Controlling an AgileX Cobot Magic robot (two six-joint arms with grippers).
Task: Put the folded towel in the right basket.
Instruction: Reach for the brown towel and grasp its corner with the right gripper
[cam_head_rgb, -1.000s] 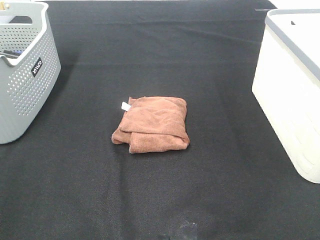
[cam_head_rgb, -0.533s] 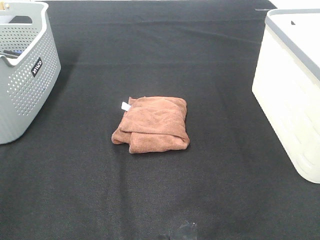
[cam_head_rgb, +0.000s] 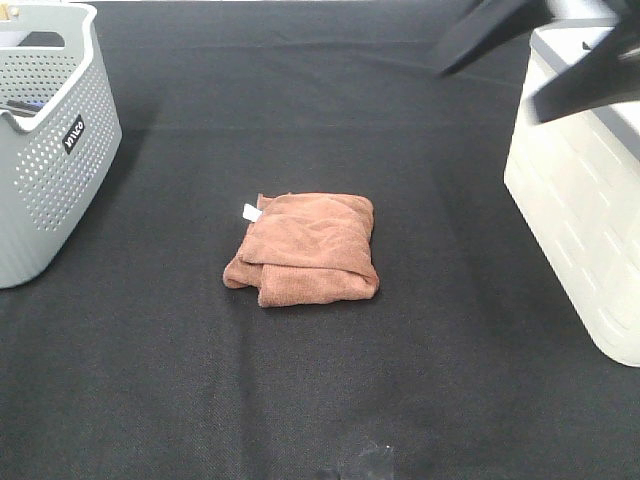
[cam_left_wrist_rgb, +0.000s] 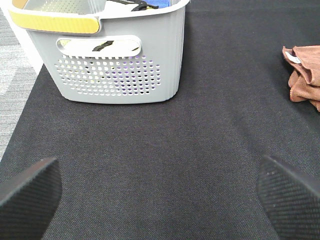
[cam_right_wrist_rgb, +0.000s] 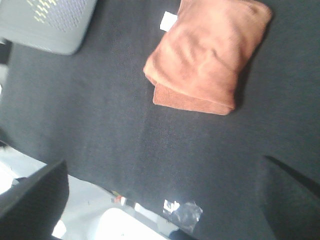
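The folded brown towel (cam_head_rgb: 308, 249) lies on the black table at its middle, with a small white tag at its far left corner. It also shows in the right wrist view (cam_right_wrist_rgb: 207, 55) and at the edge of the left wrist view (cam_left_wrist_rgb: 305, 75). The white right basket (cam_head_rgb: 590, 200) stands at the right edge. My right gripper (cam_head_rgb: 487, 90) is open and empty, high in the air at the far right, beside the basket's rim and well apart from the towel. My left gripper (cam_left_wrist_rgb: 160, 190) is open and empty over bare cloth near the grey basket; it is out of the exterior view.
A grey perforated basket (cam_head_rgb: 50, 140) stands at the far left, also in the left wrist view (cam_left_wrist_rgb: 120, 60), with items inside. A scrap of clear tape (cam_head_rgb: 370, 460) lies near the table's front edge. The black table cloth (cam_head_rgb: 320, 380) surrounds the towel.
My right gripper has come into the exterior view at the top right, blurred by motion. The towel and both baskets have not moved.
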